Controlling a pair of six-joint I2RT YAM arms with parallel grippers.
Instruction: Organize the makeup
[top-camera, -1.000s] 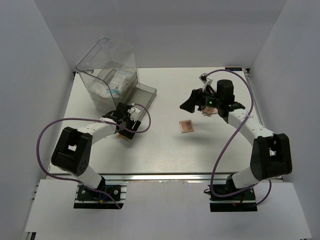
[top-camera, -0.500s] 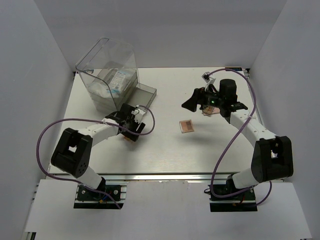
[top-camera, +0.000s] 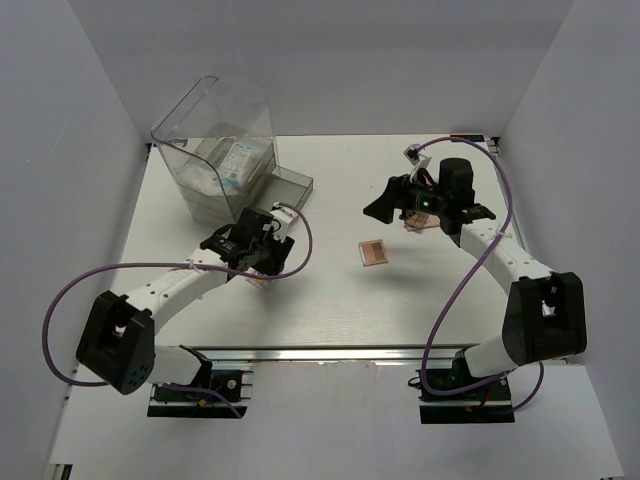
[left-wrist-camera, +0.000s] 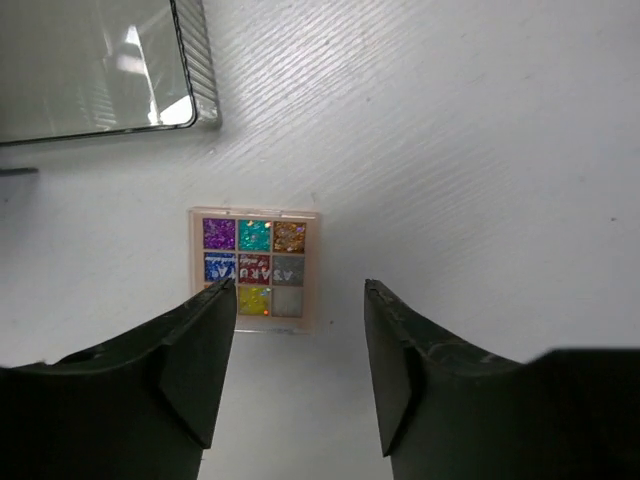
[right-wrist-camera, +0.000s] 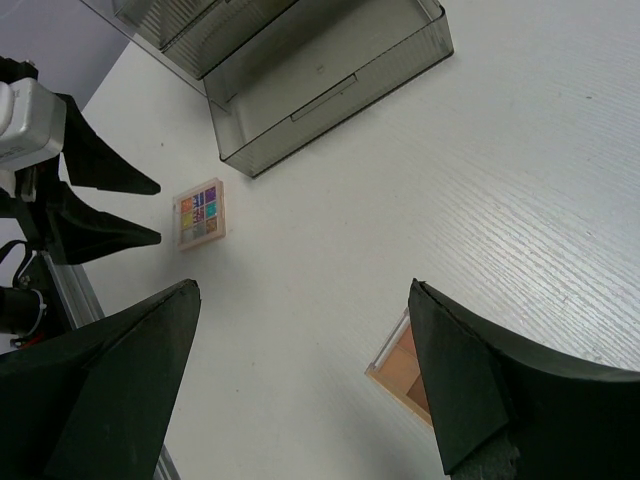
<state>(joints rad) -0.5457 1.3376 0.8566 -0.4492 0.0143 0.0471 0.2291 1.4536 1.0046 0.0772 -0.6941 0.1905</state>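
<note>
A colourful eyeshadow palette (left-wrist-camera: 257, 268) lies flat on the white table, just beyond my left gripper (left-wrist-camera: 300, 290). Its jaws are open with nothing between them, and the left fingertip (left-wrist-camera: 222, 300) overlaps the palette's near corner. From above, that gripper (top-camera: 260, 260) hovers over the palette (top-camera: 262, 283). A tan palette (top-camera: 373, 253) lies mid-table. My right gripper (top-camera: 410, 212) hangs wide open and empty near that same tan palette (right-wrist-camera: 400, 362), half hidden by its right finger. White packets (top-camera: 235, 160) sit inside the drawer box.
The large clear drawer box (top-camera: 215, 130) stands at the back left, its smoked drawer (top-camera: 288, 190) pulled out toward the left gripper. That drawer (right-wrist-camera: 330, 80) looks empty. The enclosure's white walls stand on the far, left and right sides.
My left arm has stretched out, its elbow swinging down to the left, and its jaws have narrowed. The colourful palette stays on the table. The right arm has barely moved.
</note>
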